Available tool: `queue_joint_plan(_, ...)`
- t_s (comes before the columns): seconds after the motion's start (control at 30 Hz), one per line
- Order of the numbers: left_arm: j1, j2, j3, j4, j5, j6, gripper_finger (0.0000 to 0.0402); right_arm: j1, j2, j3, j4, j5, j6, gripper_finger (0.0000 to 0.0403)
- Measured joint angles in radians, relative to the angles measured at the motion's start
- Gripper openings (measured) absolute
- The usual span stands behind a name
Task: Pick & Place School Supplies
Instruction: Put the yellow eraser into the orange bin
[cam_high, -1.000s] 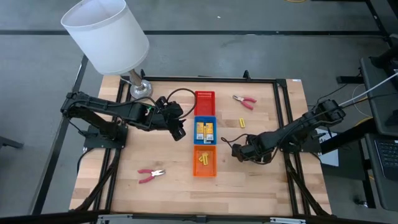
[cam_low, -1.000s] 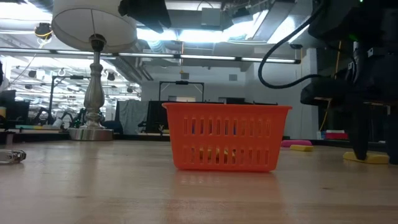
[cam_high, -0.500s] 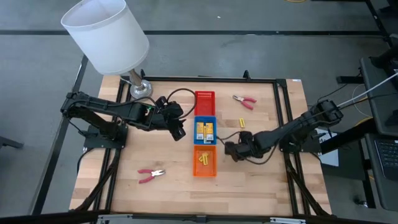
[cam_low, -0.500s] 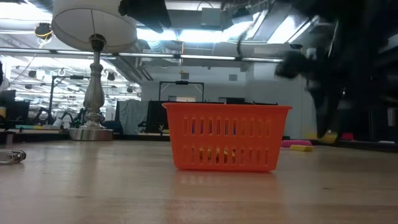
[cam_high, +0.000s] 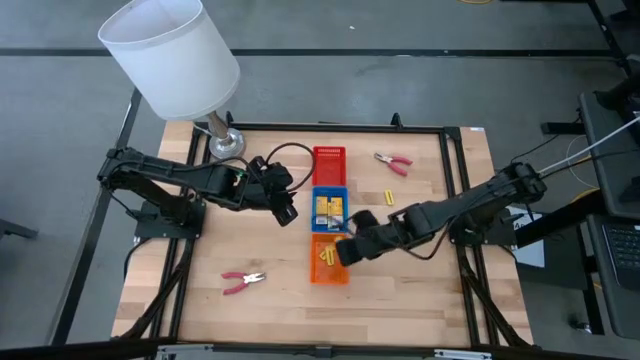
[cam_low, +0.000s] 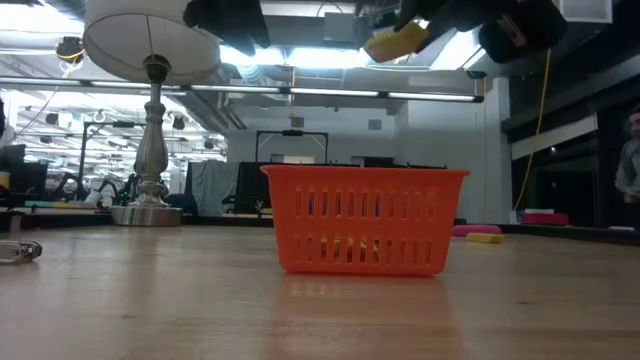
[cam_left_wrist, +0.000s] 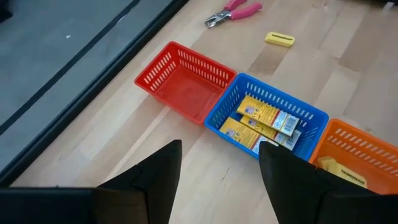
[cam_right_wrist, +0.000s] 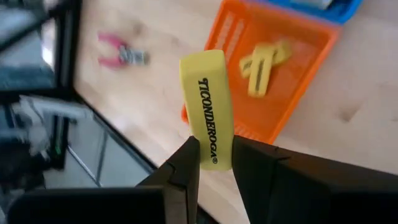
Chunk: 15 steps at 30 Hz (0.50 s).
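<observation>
My right gripper (cam_high: 347, 249) hangs over the right edge of the orange tray (cam_high: 328, 268), shut on a yellow stick (cam_right_wrist: 208, 109) printed with dark letters. In the low view the stick (cam_low: 396, 40) sits high above the tray (cam_low: 365, 220). Several yellow sticks (cam_right_wrist: 261, 64) lie in the orange tray. Yellow packets (cam_left_wrist: 264, 121) lie in the blue tray (cam_high: 330, 192). Another yellow stick (cam_high: 389, 195) and red-handled pliers (cam_high: 393, 161) lie on the table's far right. A second pair of pliers (cam_high: 243, 281) lies near left. My left gripper (cam_left_wrist: 221, 168) is open, left of the blue tray. My right gripper pinches the yellow stick between its two fingers (cam_right_wrist: 186, 165) at one end (cam_right_wrist: 214, 155), the fingers on its two narrow sides. The rest of the stick juts out past the fingertips. It is lifted clear, high above the orange tray.
A red tray (cam_high: 329, 160) stands at the far end of the tray row. A lamp with a white shade (cam_high: 170, 55) stands on its base (cam_high: 225, 143) at the far left corner. A black frame rail (cam_high: 455, 180) runs along the table's right side.
My right gripper has moved toward the table's left and up, from the bare wood right of the trays to over the orange tray's right edge. The yellow stick went with it, lifted clear of the table.
</observation>
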Motion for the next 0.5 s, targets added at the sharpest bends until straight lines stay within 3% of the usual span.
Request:
queue_joint_plan(0.17, -0.001, 0.000, 0.000, -0.004, -0.001, -0.017, 0.0212, -0.005, 0.092, 0.023, 0.042, -0.056, -0.052, 0.0081)
queue_joint_plan(0.5, -0.032, 0.000, 0.000, -0.048, -0.017, -0.047, 0.0212, -0.021, 0.198, 0.024, 0.162, -0.058, -0.073, 0.0082)
